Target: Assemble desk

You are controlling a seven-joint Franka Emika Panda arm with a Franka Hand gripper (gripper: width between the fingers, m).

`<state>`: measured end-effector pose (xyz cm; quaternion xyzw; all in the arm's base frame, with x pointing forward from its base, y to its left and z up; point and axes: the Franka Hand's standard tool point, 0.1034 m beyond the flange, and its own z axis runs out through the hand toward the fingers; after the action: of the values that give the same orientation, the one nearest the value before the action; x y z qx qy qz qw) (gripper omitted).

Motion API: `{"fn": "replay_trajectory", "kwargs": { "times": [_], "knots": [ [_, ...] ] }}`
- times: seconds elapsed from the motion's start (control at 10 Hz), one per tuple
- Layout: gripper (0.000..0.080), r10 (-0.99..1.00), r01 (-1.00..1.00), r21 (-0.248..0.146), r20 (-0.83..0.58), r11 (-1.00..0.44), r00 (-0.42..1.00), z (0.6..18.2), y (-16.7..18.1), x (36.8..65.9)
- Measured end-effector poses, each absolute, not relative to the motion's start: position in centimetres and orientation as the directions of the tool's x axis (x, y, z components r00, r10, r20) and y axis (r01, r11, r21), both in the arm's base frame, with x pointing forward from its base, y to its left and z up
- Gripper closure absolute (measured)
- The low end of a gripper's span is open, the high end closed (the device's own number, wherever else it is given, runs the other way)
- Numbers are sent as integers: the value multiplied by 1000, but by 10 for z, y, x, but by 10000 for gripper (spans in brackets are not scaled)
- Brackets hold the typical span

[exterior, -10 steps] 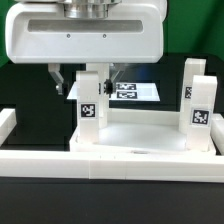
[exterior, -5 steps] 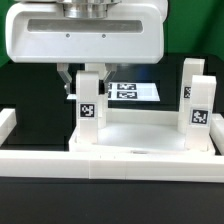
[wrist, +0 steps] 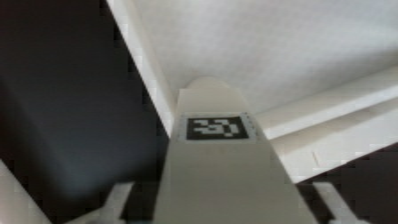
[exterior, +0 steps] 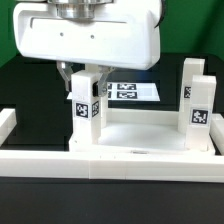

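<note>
We have the end effector (exterior: 83, 72) closed on the upper end of a square white leg (exterior: 85, 108), whose long axis stands upright, running from twelve to six o'clock directly beneath the wrist. In the exterior view the leg stands at the tray-like top's (exterior: 140, 132) nine-o'clock corner, while two more legs (exterior: 196, 100) stand upright at three o'clock. Whether the held leg is fully seated in its socket we cannot tell, so any next move should keep turning the leg about that vertical axis.
</note>
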<state>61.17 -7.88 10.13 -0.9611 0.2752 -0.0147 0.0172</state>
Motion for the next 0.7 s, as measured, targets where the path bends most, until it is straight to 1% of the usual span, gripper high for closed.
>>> {"fn": "replay_trajectory", "kwargs": {
  "times": [0.1,0.2,0.6,0.7],
  "knots": [
    [509,-627,-626,-56,9,-778,779,101,-79,612],
    [509,-684,-682,-57,5,-729,730,101,-79,612],
    [509,-888,-887,-67,-22,-457,459,101,-80,612],
    [509,-894,-892,-68,-23,-446,448,101,-80,613]
  ]
}}
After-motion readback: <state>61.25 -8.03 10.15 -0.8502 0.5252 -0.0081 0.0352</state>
